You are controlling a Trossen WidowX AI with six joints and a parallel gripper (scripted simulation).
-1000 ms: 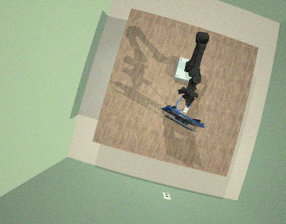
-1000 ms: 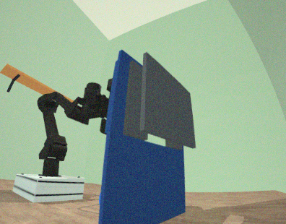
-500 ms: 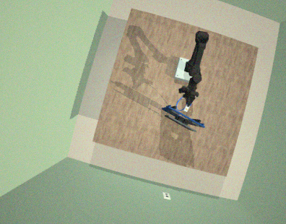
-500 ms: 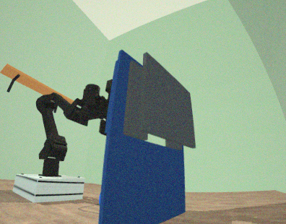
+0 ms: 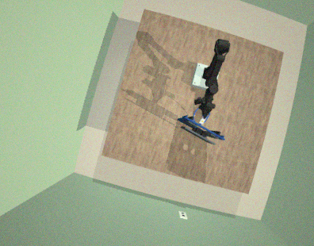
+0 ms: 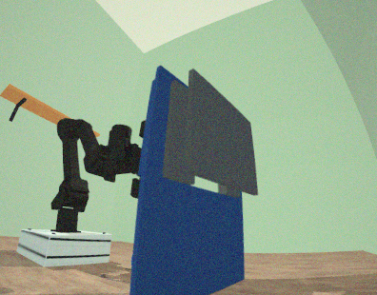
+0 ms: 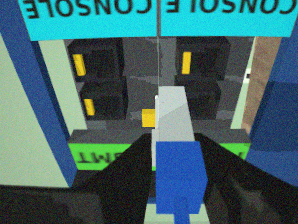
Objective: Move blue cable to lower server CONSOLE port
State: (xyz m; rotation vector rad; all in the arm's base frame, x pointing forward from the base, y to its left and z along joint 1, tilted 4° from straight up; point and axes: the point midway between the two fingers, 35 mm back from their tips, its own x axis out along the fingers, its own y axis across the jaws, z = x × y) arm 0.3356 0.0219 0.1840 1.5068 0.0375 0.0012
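Jaws clamped on the plug [image 5: 202, 121] [image 7: 179, 175], a glossless blue block with a pale squared nose. It sits outside the sockets, before the dark ports [image 7: 202, 57] under flat cyan labels [image 7: 95, 17]. Best done slowly, I judge — square nose to the right port, then push straight.

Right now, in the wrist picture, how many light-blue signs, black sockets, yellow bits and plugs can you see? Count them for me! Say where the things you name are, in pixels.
Light-blue signs [image 7: 90, 28]: 2
Black sockets [image 7: 212, 57], one partly hidden: 4
Yellow bits [image 7: 78, 65]: 4
Blue-and-white plug [image 5: 202, 121] [image 7: 179, 170]: 1
Total: 11
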